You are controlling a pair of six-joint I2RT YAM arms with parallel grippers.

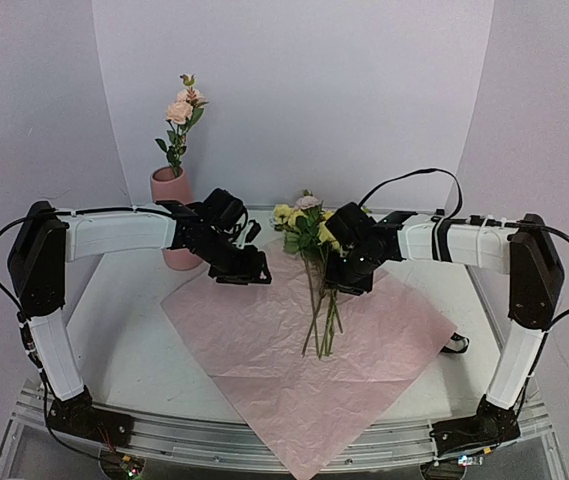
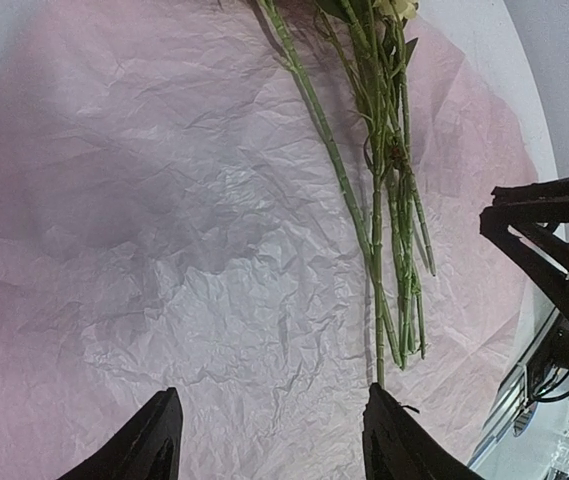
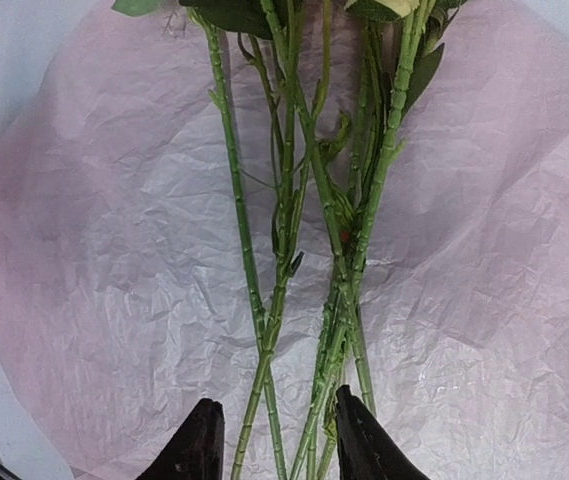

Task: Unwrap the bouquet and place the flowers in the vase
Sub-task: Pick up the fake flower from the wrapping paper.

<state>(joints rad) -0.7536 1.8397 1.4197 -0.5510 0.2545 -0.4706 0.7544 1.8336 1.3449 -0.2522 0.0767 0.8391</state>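
The bouquet lies unwrapped: its crinkled pink paper (image 1: 264, 360) is spread flat on the table. The flowers (image 1: 304, 220) rest on it, yellow and cream blooms at the far end and green stems (image 1: 321, 315) pointing toward me. The salmon-pink vase (image 1: 172, 215) stands at the back left, holding one pink flower (image 1: 182, 108). My left gripper (image 1: 249, 275) hovers open over bare paper (image 2: 164, 200), the stems (image 2: 376, 230) to its right. My right gripper (image 3: 274, 440) is open just above the stems (image 3: 284, 230), some of which run between its fingers (image 3: 196, 445).
A small black thing (image 1: 456, 343) lies on the table beyond the paper's right corner. The paper's near corner hangs over the table's front rail (image 1: 294, 455). The right arm (image 2: 554, 250) shows at the edge of the left wrist view.
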